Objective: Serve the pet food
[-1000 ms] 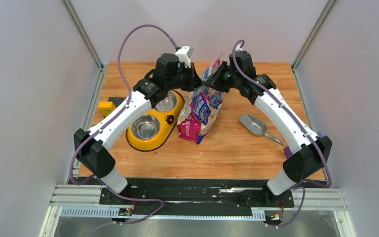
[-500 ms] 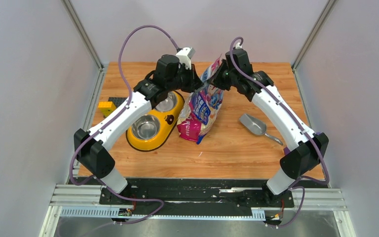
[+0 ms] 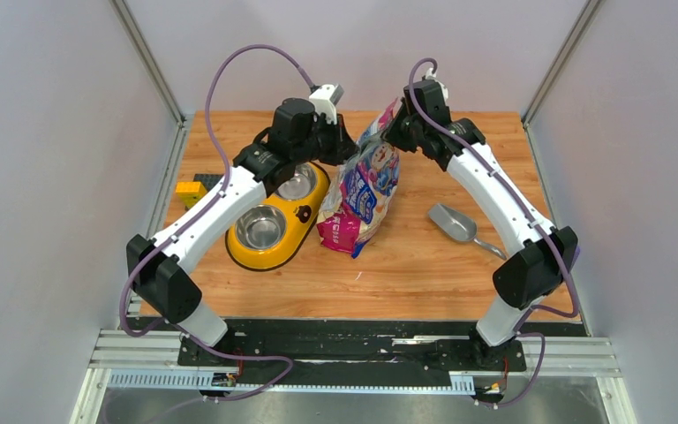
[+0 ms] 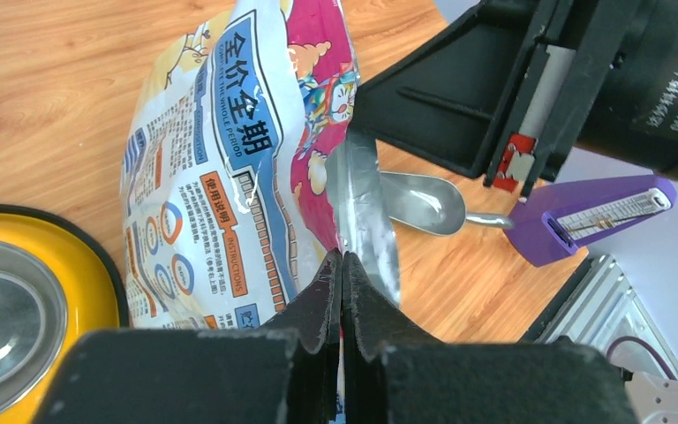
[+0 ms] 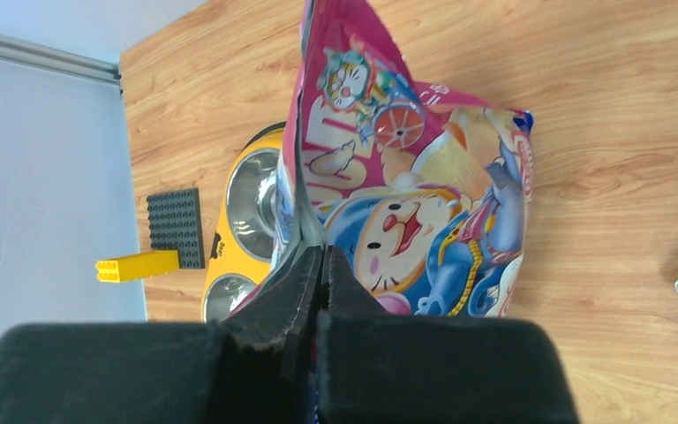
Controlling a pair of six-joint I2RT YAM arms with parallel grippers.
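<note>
The glossy pink-and-blue pet food bag stands tilted on the wooden table, its top held up between both arms. My left gripper is shut on the bag's top edge from the left; the left wrist view shows its jaws pinching the silver inner rim of the bag. My right gripper is shut on the top edge from the right, its jaws clamping the bag by its seam. No kibble shows.
A yellow double-bowl feeder with steel bowls lies just left of the bag. A grey scoop lies to the right, with a purple object near the right edge. A yellow brick and dark plate sit at the far left.
The right arm has drawn its wrist slightly back, keeping the bag's top edge at about the same height. The left gripper has barely moved. Both grips have held.
</note>
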